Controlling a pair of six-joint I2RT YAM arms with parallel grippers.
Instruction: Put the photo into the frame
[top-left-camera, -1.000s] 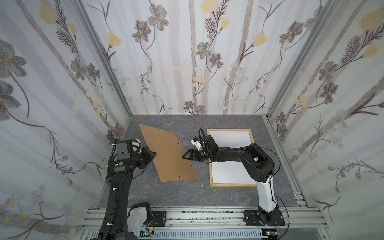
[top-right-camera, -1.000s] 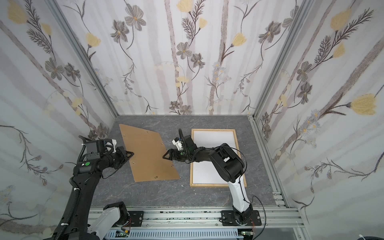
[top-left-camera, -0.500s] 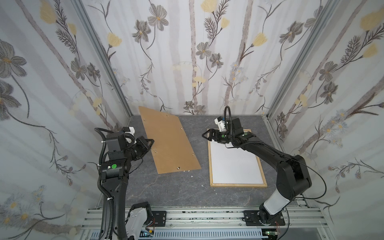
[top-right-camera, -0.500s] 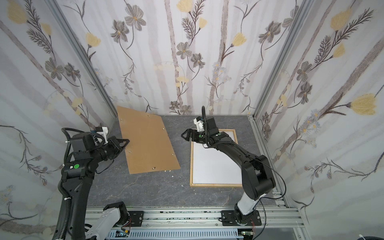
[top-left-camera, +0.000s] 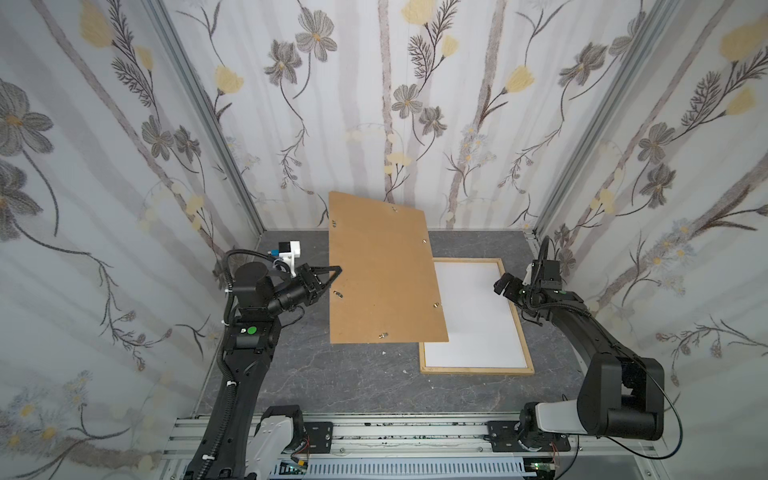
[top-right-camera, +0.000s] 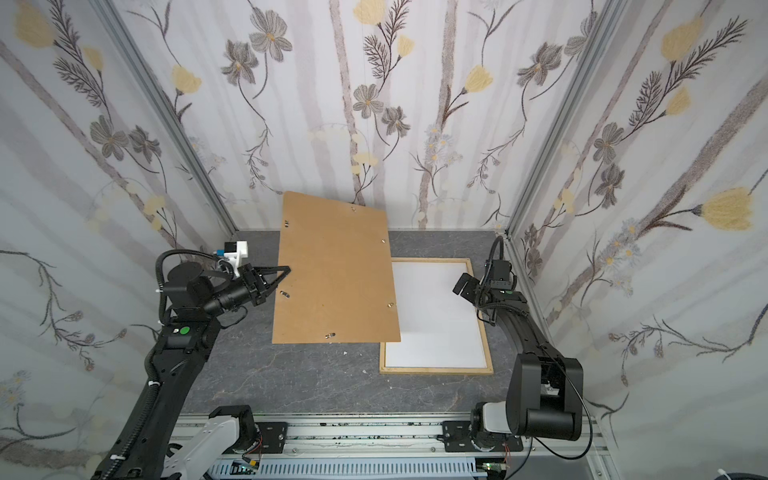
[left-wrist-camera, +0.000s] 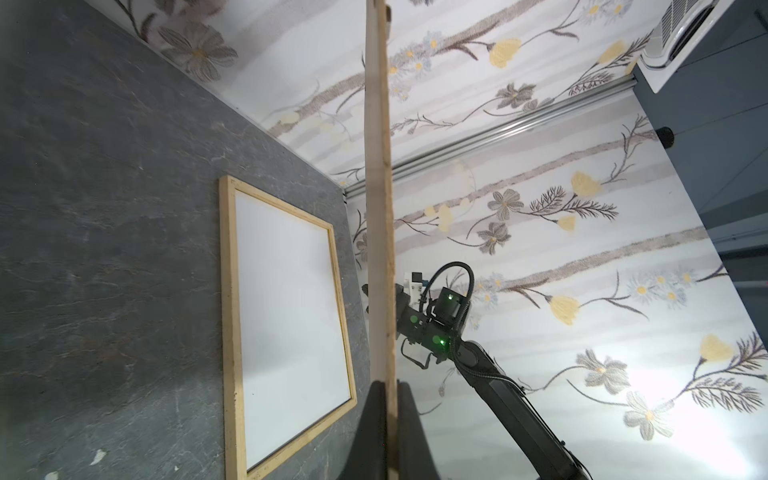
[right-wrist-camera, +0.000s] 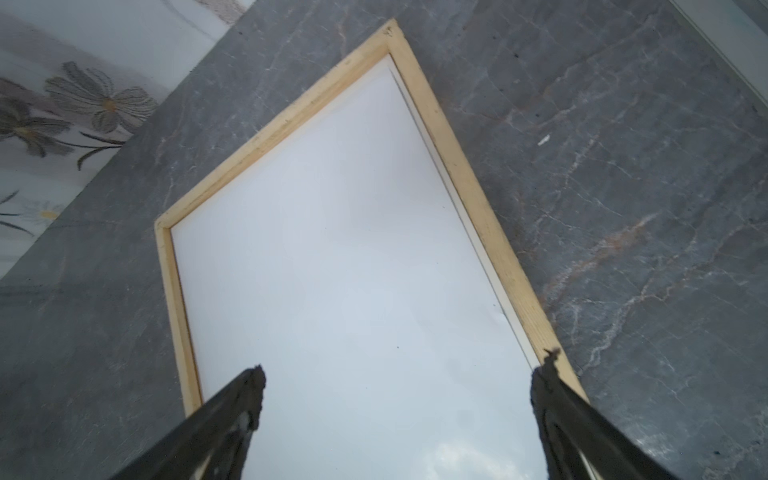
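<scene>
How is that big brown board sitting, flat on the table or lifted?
Lifted. The left gripper grips the brown board by one edge, clear of the table; it hides part of the frame.

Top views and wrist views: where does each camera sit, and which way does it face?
Top views: high at the front, looking down on the table; both arms show, the left gripper clamping the backing panel.
Left wrist: behind that gripper's fingers, looking along the panel's edge toward the right arm.
Right wrist: behind the open right gripper, facing down on the photo.
Shared: all show the frame.
</scene>
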